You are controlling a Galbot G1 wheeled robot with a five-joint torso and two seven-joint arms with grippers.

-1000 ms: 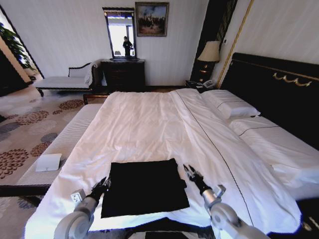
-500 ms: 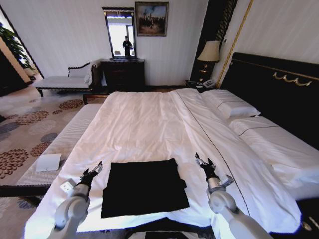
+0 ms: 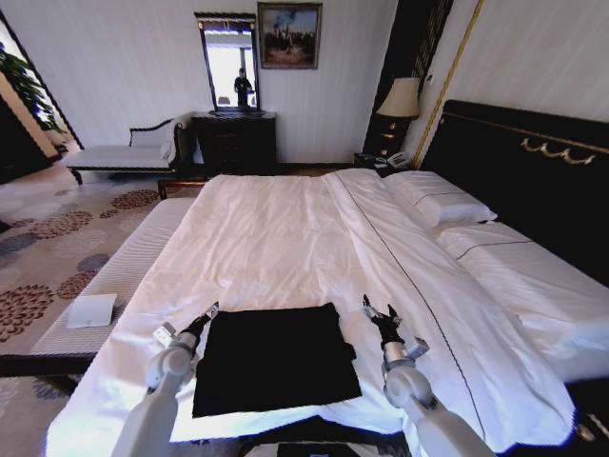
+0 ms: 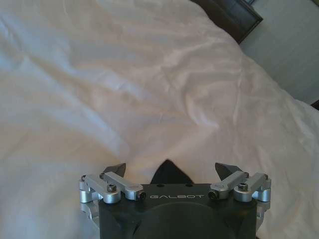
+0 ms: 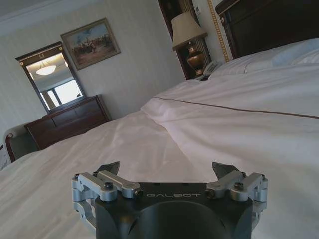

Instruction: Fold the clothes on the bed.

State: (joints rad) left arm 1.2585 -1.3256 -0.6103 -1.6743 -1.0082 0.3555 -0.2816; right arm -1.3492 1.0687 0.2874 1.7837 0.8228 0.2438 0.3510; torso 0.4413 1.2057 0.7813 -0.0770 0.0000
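Note:
The clothes are a black T-shirt folded into a flat rectangle on the white bed, near its front edge. My left gripper hovers open just off the shirt's far left corner. In the left wrist view a black corner of the shirt peeks out between the open fingers of the left gripper. My right gripper stands open a little beyond the shirt's far right corner, over bare duvet. The right wrist view has the right gripper open with nothing in it.
A pale striped bench runs along the bed's left side with a white card on it. Pillows and the black headboard are at the right. A dresser and lamp stand at the far wall.
Both grippers have swung out from beside the shirt and back in toward its far corners. The left now sits close to the far left corner. The shirt has not moved.

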